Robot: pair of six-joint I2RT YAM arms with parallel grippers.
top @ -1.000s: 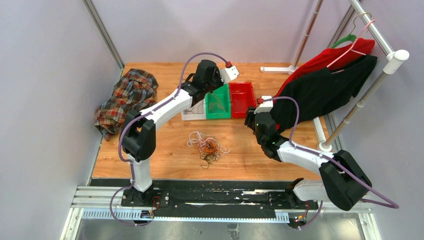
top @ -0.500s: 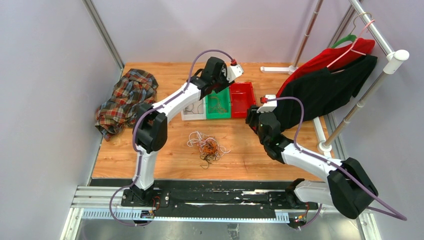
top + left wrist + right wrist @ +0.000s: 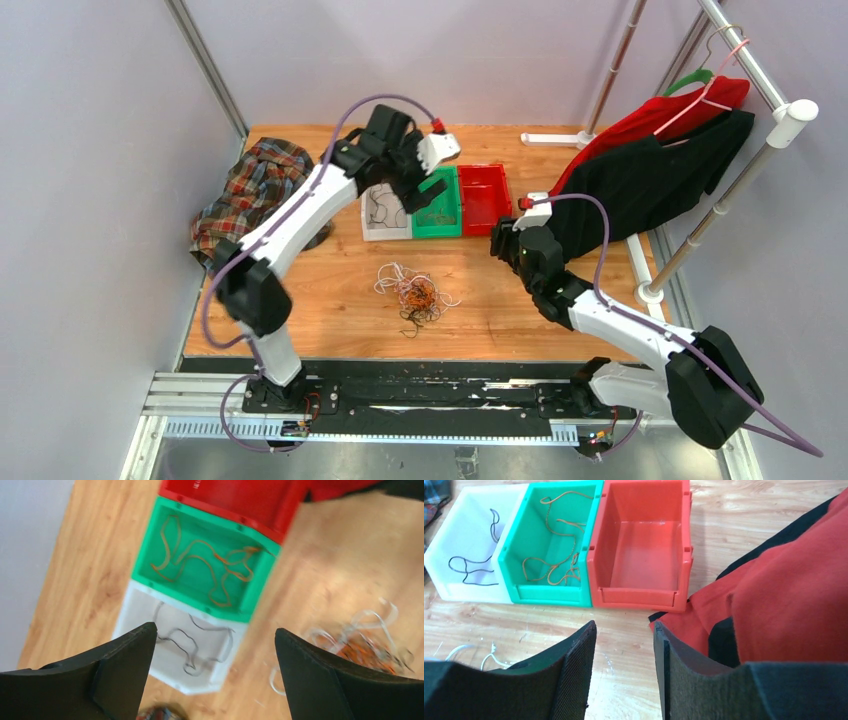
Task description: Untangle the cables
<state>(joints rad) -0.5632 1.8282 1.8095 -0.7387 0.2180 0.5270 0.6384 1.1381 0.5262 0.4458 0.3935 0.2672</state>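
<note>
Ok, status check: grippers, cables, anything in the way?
Left gripper open, empty, over the bins. Right gripper open, empty. Cable heap on table, neither arm touching. No obstruction seen.

Three bins in a row at the back of the table (image 3: 330,300); middle bin (image 3: 549,601) taken as reference.
- Left bin (image 3: 469,594) touches its left side, right bin (image 3: 636,597) its right.
- Loose cable (image 3: 555,550) lies in the middle bin, second cable (image 3: 471,571) in the left bin.
- Cable heap (image 3: 412,293) in front of it, well apart.
- Shirt (image 3: 250,195) far to its left.
- Hanging clothes (image 3: 640,170) to its right, near the right bin; contact unclear.
</note>
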